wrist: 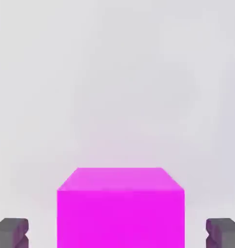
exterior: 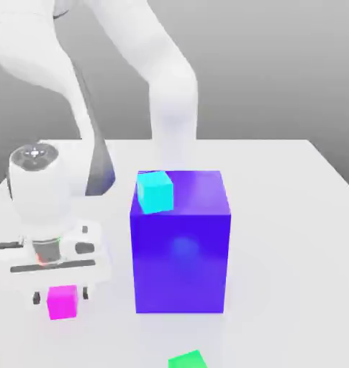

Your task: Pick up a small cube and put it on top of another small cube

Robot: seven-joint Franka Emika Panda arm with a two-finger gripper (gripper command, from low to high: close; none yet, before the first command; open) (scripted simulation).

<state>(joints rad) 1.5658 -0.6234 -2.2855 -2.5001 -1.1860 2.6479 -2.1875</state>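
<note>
My gripper (exterior: 62,296) points straight down over the small magenta cube (exterior: 62,302), which rests on the white table (exterior: 292,237). In the hand view, my fingers (wrist: 11,232) stand on both sides of the cube (wrist: 120,213) with clear gaps, gripping nothing. The small green cube (exterior: 188,360) sits apart, in front of the large blue block (exterior: 180,244).

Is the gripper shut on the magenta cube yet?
Not yet. In the hand view the fingers stand clear of the magenta cube, a gap on each side, so the gripper is open around it.
</note>
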